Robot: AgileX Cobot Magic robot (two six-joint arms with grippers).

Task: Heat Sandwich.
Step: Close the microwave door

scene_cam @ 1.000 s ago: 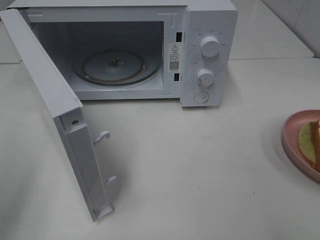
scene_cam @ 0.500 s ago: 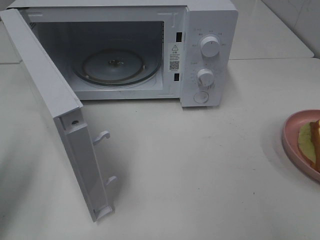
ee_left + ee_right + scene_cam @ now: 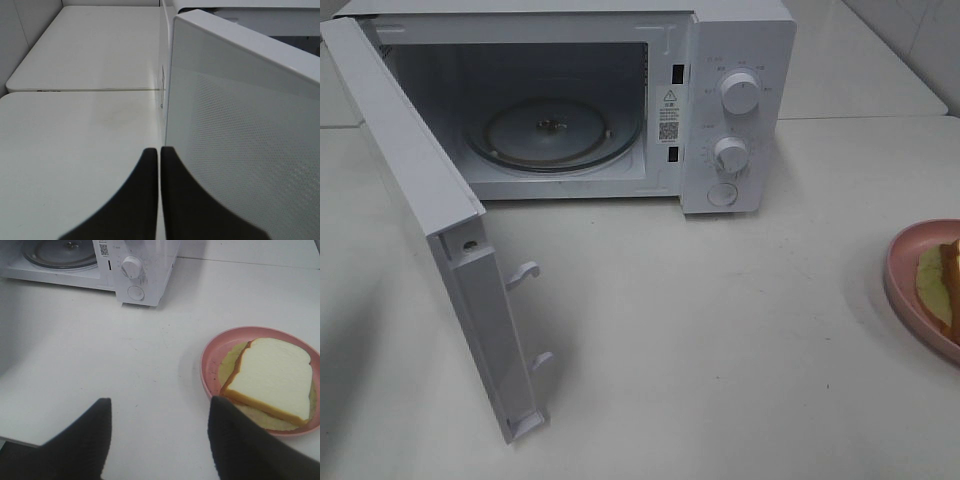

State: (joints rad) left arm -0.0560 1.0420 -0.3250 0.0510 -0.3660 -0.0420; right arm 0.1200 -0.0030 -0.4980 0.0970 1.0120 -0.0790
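On the right edge of your overhead view sits the pink plate (image 3: 910, 285), cut off by the frame, with the sandwich (image 3: 948, 270) lying on it and only partly showing. Your right wrist camera gives you the whole thing: the sandwich (image 3: 272, 377) lies flat on the plate (image 3: 212, 352), white bread on top, tan crust along its edge, pale filling poking out beneath. Your right gripper (image 3: 160, 432) has its two dark fingers spread wide, holding nothing, above bare table (image 3: 125, 365). The sandwich lies ahead of the gripper and off to one side of it, beyond the finger (image 3: 240, 440) nearer the plate, whose tip reaches close to the plate's rim in that view.

Your left gripper (image 3: 159, 165) has its fingers pressed together with only a thin line between them, and nothing gripped. It sits just beside the outer face of the microwave door (image 3: 240, 140), well apart from the sandwich.

Overhead, the microwave (image 3: 735, 110) stands with its door (image 3: 440, 230) swung fully open and the glass turntable (image 3: 555, 130) bare inside.
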